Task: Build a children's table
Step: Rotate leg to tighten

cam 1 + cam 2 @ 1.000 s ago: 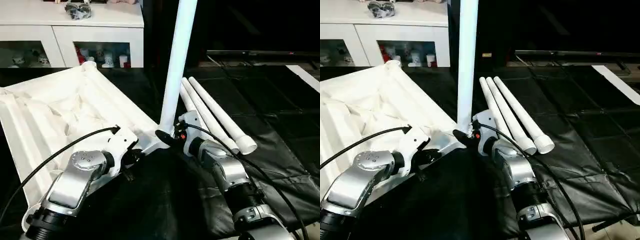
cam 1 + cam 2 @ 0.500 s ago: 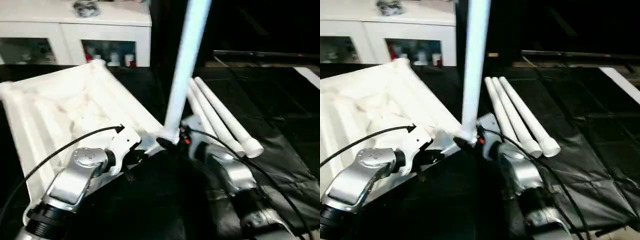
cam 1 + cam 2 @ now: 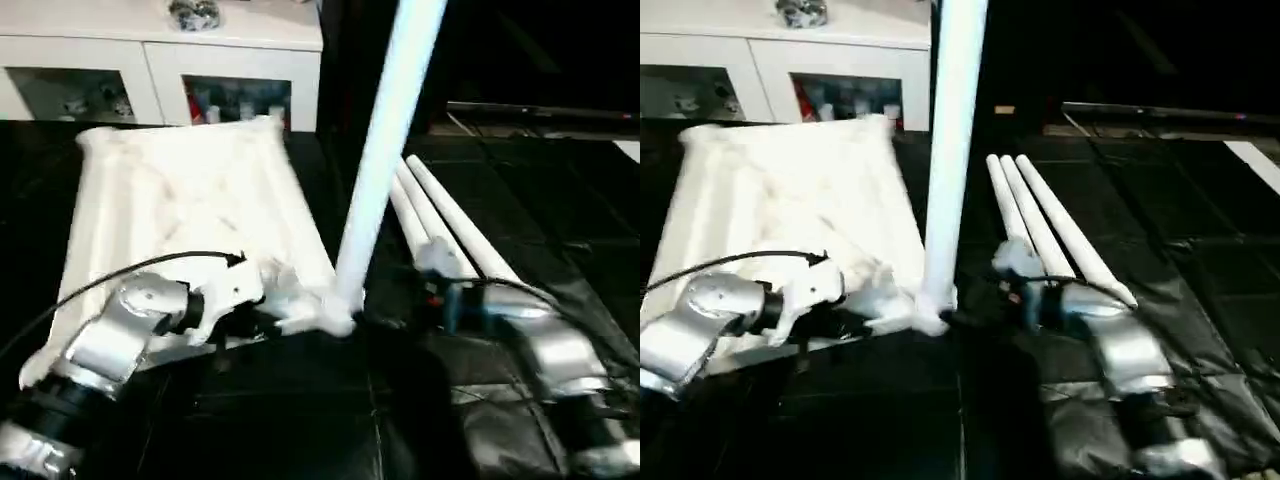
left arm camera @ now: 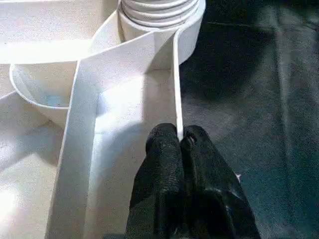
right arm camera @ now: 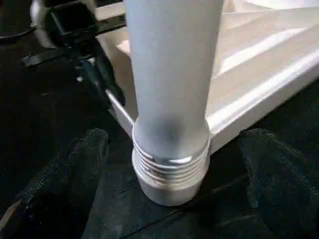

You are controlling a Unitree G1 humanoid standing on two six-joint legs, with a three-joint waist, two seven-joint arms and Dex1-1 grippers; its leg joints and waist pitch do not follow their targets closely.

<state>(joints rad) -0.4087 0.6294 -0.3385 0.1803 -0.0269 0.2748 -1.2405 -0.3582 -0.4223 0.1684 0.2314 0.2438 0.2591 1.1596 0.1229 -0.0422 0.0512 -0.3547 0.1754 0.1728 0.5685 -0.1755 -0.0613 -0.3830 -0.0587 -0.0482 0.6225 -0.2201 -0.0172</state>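
Black mat (image 3: pixel 300 420) | left fingers (image 4: pixel 185 149) pinch tabletop rim (image 4: pixel 175 84) | right fingers (image 5: pixel 75 164) wide apart, flanking leg (image 5: pixel 172 99)

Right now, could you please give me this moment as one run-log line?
leg: upright in corner socket | left gripper: shut on tabletop rim | right gripper: open around leg base | spare legs: lying on mat

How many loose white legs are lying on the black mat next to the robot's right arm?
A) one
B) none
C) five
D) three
D: three loose legs lie side by side on the black mat, while a fourth leg stands upright in a corner of the upturned table top.
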